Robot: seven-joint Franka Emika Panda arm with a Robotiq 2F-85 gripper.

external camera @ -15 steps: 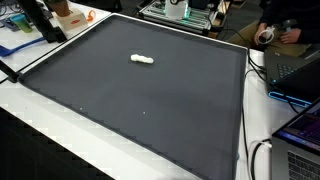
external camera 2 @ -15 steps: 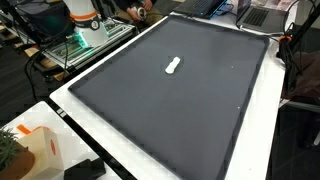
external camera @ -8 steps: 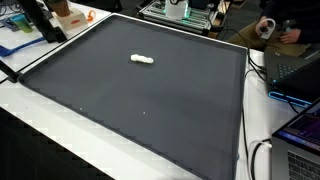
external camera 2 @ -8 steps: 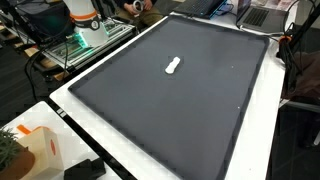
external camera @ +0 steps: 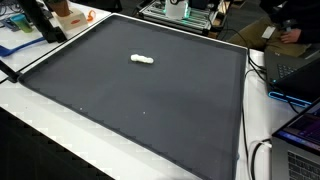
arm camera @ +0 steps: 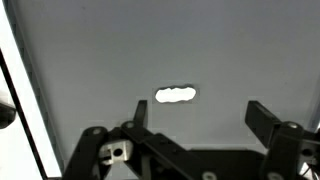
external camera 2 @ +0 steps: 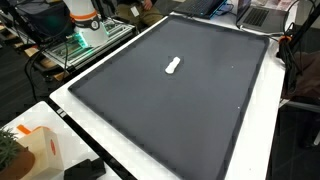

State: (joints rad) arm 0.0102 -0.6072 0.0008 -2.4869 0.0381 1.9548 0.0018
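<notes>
Nothing had moved: the white piece (arm camera: pixel 176 95) lay untouched on the black mat (external camera: pixel 150 110). Over the mat the gripper (arm camera: pixel 197 118) hung wide open and empty, nothing picked up.

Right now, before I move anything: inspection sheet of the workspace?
Surface: dark mat lying flat on a white table.
Job's things: small white lumpy piece lying alone on the mat.
Clutter: orange-and-white box at a table corner, off the mat.
Grippers: gripper open, above the mat, holding nothing; the piece lies just ahead of its fingers.
Cables: cables loop along the table edge beside the mat.
Surroundings: laptop beside the table; person past the far corner.
</notes>
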